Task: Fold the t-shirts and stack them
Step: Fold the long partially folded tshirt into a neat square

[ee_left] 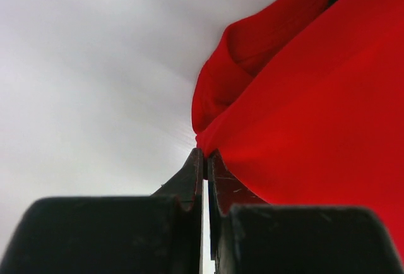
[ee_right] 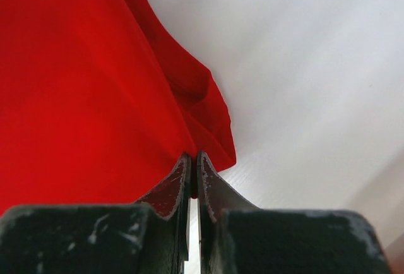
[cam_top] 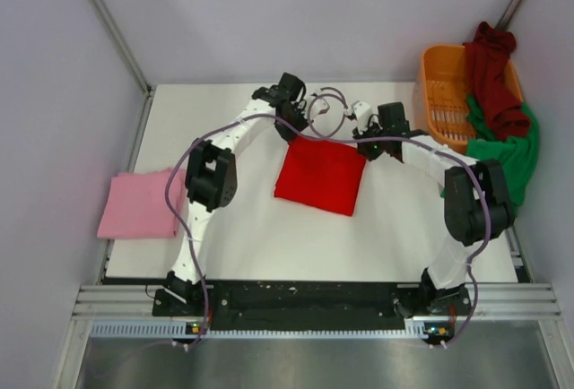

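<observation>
Gripping the red shirt [cam_top: 320, 177] at eleven and one o'clock, left gripper [ee_left: 203, 155] and right gripper [ee_right: 193, 156] pinch thinly; corners may slip.

White worktop [cam_top: 269, 228], flat, matt surface. Lying directly on it:
- Red t-shirt [cam_top: 320, 175], folded to a rough square, at centre, set slightly askew.
- Pink t-shirt [cam_top: 139, 205], folded flat, at the left side, lapping over the left edge.
- Orange basket [cam_top: 439, 93], slotted plastic, standing at the far right corner.
- Green t-shirt [cam_top: 511, 151], unfolded, spilling from the basket down onto the right edge.
</observation>
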`<state>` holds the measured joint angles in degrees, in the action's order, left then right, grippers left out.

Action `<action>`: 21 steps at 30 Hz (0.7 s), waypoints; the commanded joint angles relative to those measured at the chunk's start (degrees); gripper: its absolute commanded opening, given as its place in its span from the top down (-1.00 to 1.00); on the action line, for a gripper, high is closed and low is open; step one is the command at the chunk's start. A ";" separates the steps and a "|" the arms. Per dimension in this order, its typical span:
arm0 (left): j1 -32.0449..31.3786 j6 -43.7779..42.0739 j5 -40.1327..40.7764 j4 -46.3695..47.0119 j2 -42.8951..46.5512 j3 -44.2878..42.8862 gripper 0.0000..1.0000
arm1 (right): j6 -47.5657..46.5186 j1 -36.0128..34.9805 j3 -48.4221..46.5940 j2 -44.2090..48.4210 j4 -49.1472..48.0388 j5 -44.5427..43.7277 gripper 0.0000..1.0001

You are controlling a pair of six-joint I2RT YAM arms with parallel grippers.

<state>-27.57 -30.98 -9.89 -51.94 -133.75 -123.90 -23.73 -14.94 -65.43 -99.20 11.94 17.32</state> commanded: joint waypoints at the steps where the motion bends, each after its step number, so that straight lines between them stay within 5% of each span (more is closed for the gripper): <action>1: 0.59 2.50 6.55 5.71 -1.51 -2.23 1.00 | 2.02 1.67 -2.69 -2.05 -0.52 -7.13 1.00; 4: 0.33 3.29 7.42 6.76 -2.30 -2.05 0.89 | 2.89 1.75 -2.77 -3.98 -2.36 -9.32 1.00; 8: 0.24 6.28 9.27 11.67 -1.60 0.31 0.27 | 7.10 1.84 -6.02 -7.32 -1.58 -15.28 0.68; 12: 0.50 9.62 14.54 17.40 -0.98 -0.28 -0.11 | 12.46 2.19 -13.47 -12.50 3.15 -22.67 0.49; 17: 0.94 13.04 13.15 14.68 0.85 -4.43 -0.18 | 19.06 2.37 -23.34 -14.99 13.80 -25.32 0.38; 21: 1.03 17.96 5.17 14.23 9.54 6.34 -0.05 | 25.90 2.28 -17.74 -6.12 13.63 -25.32 0.27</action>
<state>-26.68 -19.22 1.87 -38.79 -134.80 -124.77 -6.50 -12.84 -85.43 -114.54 21.87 -5.76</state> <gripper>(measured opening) 0.565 0.338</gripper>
